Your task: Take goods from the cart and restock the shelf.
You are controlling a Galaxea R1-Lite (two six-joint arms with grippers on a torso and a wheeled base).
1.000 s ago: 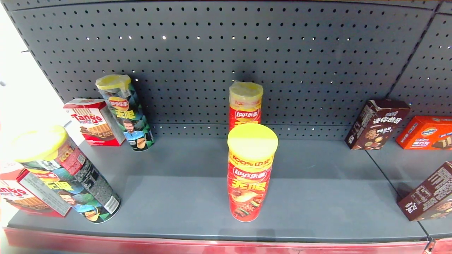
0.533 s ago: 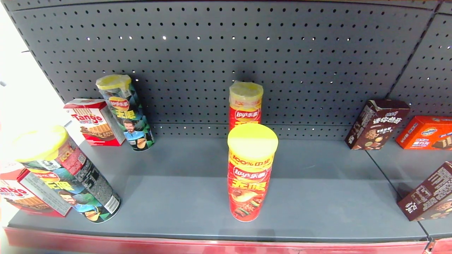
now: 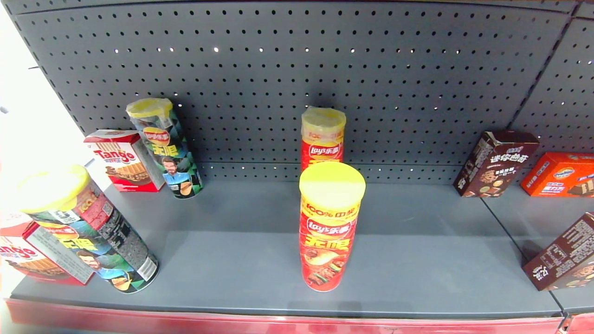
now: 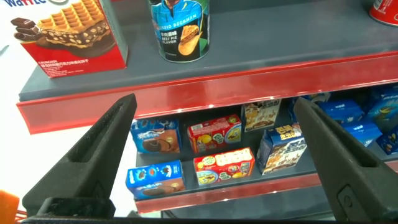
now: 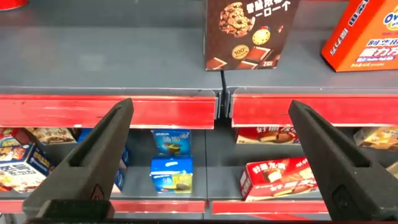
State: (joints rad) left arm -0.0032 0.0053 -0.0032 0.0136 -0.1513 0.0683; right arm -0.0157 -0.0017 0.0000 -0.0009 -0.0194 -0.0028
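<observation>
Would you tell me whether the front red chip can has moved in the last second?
No; the front red can sits unchanged against the shelf's red edge.

change: none seen in head view, 1.0 s ago → now.
front red can (image 3: 330, 227): no move; upright, mid shelf (image 3: 232, 260).
rear red can (image 3: 323, 137): no move; right behind it, at back panel.
front green can (image 3: 88, 232): same spot, L end.
rear green can (image 3: 164, 148): same spot.
cam: no shift.
</observation>
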